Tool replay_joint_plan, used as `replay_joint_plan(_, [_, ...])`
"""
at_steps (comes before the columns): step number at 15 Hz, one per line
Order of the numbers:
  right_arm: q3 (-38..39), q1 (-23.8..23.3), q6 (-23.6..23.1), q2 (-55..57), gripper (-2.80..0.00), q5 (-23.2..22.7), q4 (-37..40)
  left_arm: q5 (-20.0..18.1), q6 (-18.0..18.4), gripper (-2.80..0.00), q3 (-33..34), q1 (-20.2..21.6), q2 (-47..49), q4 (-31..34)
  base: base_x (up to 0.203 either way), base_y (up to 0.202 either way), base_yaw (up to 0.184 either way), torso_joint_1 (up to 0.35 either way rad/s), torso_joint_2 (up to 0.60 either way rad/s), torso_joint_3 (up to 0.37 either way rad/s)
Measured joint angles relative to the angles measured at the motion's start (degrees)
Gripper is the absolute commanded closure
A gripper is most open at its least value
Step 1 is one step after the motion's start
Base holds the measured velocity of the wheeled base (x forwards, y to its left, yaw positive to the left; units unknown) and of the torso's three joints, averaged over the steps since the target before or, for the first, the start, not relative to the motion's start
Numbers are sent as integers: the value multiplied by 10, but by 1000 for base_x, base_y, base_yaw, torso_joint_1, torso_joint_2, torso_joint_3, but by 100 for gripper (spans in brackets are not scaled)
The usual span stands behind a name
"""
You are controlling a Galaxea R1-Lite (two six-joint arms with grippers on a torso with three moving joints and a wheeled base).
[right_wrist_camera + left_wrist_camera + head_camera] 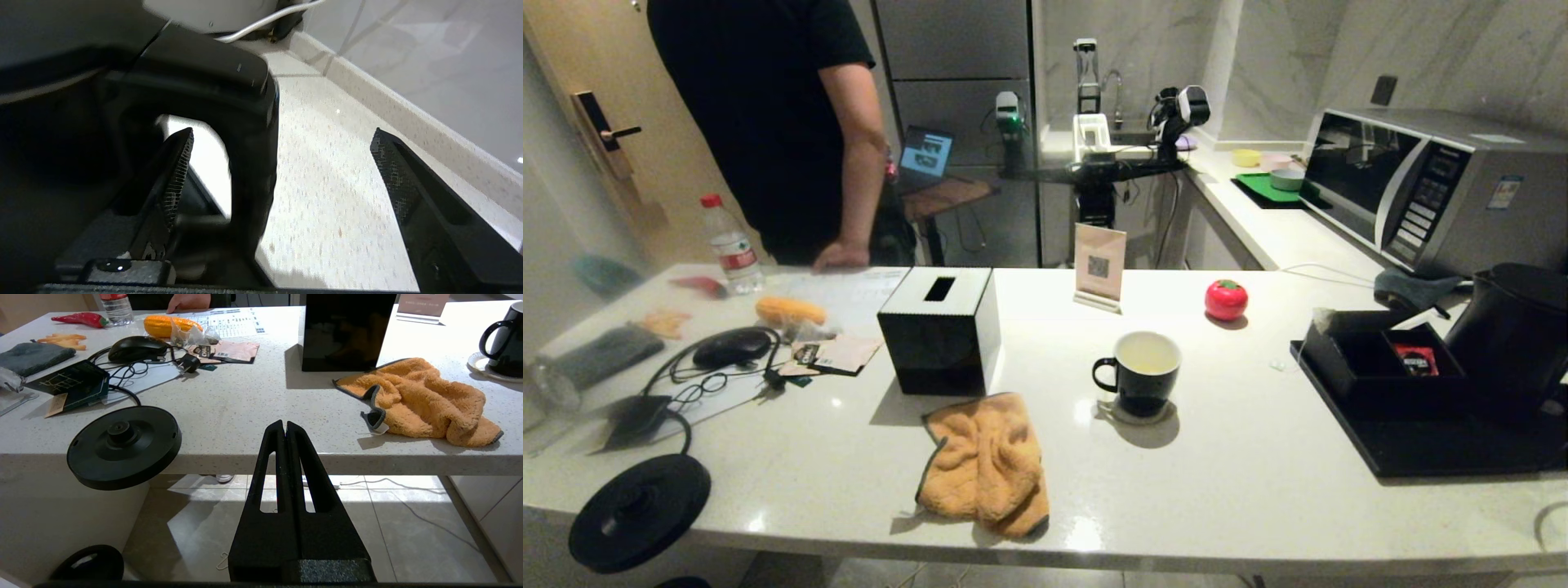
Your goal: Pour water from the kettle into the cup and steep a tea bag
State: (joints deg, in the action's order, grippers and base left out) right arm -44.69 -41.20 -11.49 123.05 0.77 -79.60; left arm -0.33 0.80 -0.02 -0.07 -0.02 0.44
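Two wide-spread fingers of your right gripper (282, 139) straddle the matte black kettle's loop handle (249, 134); your left gripper (284, 426), pressed together, idles below the white speckled counter's edge (229, 457).

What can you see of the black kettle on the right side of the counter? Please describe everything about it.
The kettle is large, matte black and plastic-looking, with a rounded body, a lid on top and a loop handle. It stands upright at the far right of the counter, on the back corner of a black tray, beside an open black box. The right gripper has its jaws open around the handle, one inside the loop and one outside; neither clearly presses it. Its contents are hidden.
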Motion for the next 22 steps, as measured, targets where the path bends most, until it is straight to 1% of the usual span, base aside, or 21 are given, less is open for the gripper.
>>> replay_joint_plan(6, [64,-4,-2,-49,-280,1,1,0,0,0,0,0,0,0,0,0,0,0,0,0])
replay_joint_plan(13, [167,-21,-4,-127,-280,2,1,0,0,0,0,0,0,0,0,0,0,0,0,0])
replay_joint_plan(16, [206,-30,-16,-167,-280,0,0,0,0,0,0,0,0,0,0,0,0,0,0,0])
replay_joint_plan(17, [217,-31,-18,-182,0,-1,-1,0,0,0,0,0,0,0,0,0,0,0,0,0])
replay_joint_plan(19, [239,-32,-19,-211,0,-5,-1,0,0,0,0,0,0,0,0,0,0,0,0,0])
replay_joint_plan(22, [260,-32,-30,-251,0,-47,-13,0,0,0,0,0,0,0,0,0,0,0,0,0])
